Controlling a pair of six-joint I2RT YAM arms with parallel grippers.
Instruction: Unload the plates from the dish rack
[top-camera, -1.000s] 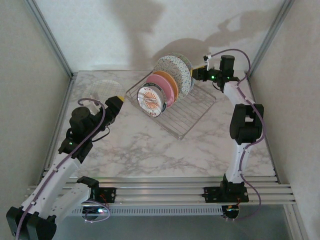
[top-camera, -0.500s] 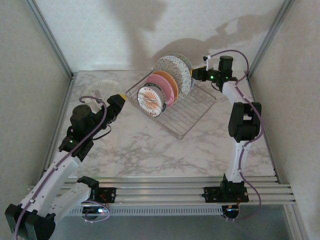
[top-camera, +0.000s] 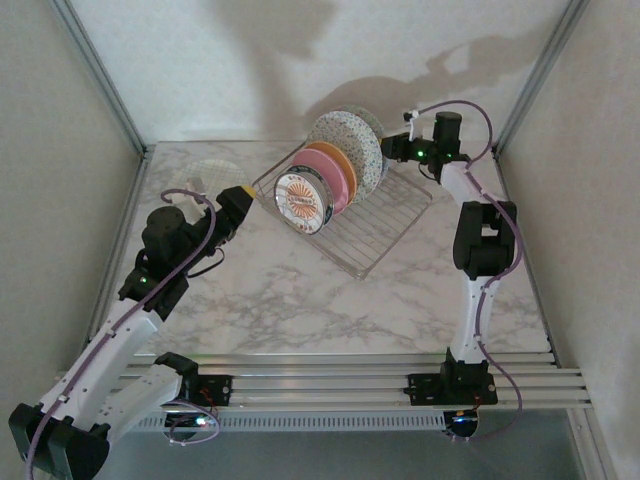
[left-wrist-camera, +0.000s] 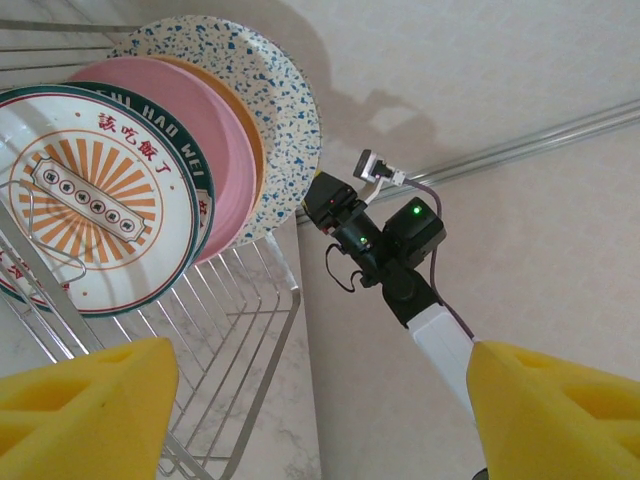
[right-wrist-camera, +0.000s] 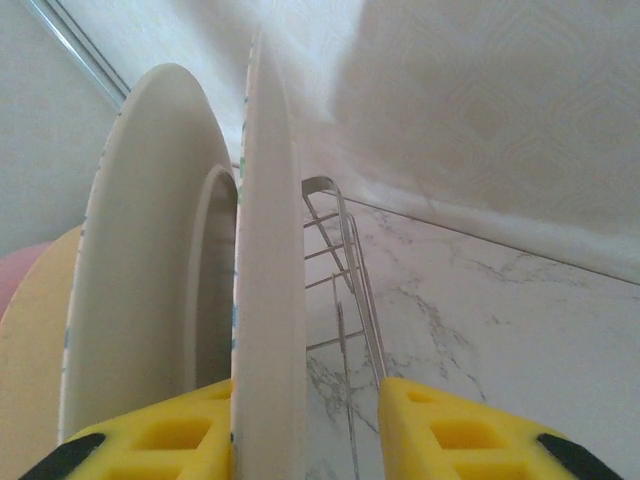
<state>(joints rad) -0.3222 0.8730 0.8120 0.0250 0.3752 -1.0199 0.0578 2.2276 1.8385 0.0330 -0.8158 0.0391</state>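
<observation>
The silver wire dish rack (top-camera: 385, 225) stands at the back middle of the table. In it stand the sunburst plate (top-camera: 303, 200) in front, then a green-rimmed plate, the pink plate (top-camera: 337, 180), the orange plate (top-camera: 348, 163) and two speckled floral plates (top-camera: 352, 140). My right gripper (top-camera: 397, 146) is open at the rearmost floral plate (right-wrist-camera: 265, 250). That plate's rim stands edge-on between the fingers: the left finger (right-wrist-camera: 150, 440) touches it and the right finger (right-wrist-camera: 470, 430) is apart from it. My left gripper (top-camera: 236, 203) hangs open and empty left of the rack, facing the sunburst plate (left-wrist-camera: 95, 195).
A pale small plate (top-camera: 205, 177) lies flat on the marble table at the back left, behind my left gripper. The enclosure walls and metal posts stand close behind the rack. Bare marble (top-camera: 300, 300) lies in front of the rack.
My left gripper has edged up and right toward the rack. My right wrist has shifted slightly left toward the rear floral plate.
</observation>
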